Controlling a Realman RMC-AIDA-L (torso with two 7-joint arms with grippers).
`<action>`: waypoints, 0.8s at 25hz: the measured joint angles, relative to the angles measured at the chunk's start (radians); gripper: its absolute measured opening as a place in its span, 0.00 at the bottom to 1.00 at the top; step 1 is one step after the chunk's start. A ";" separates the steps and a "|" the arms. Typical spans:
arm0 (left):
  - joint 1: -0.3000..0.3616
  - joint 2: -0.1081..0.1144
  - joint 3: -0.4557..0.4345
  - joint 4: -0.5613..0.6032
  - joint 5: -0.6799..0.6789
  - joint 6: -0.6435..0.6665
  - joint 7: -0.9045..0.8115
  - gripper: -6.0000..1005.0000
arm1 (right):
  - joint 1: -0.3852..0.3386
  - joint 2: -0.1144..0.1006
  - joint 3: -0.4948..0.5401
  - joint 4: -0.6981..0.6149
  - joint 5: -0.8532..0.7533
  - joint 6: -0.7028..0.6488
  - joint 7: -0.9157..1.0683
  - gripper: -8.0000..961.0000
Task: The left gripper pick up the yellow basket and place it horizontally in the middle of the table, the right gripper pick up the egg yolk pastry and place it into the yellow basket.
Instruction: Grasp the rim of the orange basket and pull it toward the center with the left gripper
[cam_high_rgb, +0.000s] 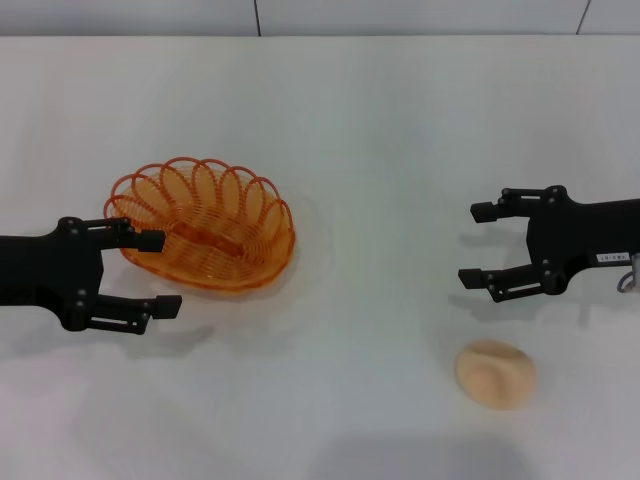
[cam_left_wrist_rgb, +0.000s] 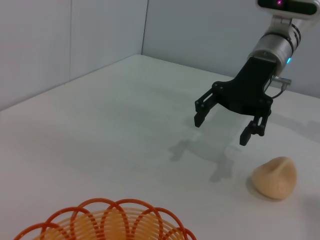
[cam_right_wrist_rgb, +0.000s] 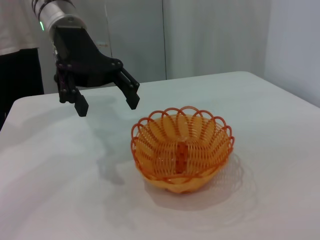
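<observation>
The left gripper is held spread beside the yellow basket, nothing grasped. The right gripper is held spread above the table, near the egg yolk pastry.

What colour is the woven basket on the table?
The yellow basket is translucent orange-yellow, with a looped rim; the right wrist view shows it best.

Bright, even overhead light; my grippers cast soft double shadows on the table, no glare.

The small white label on the right gripper seems printed, but is unreadable.
</observation>
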 joint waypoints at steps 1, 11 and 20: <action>0.000 0.000 0.000 0.000 0.000 0.000 0.000 0.87 | 0.000 0.002 0.000 -0.002 0.000 0.001 0.000 0.89; -0.001 0.000 0.000 0.000 0.000 -0.003 0.000 0.85 | 0.000 0.007 0.000 -0.010 -0.001 0.009 -0.001 0.89; 0.000 -0.002 0.001 0.037 -0.004 0.006 -0.076 0.84 | -0.003 0.008 0.000 -0.013 -0.002 0.011 -0.001 0.89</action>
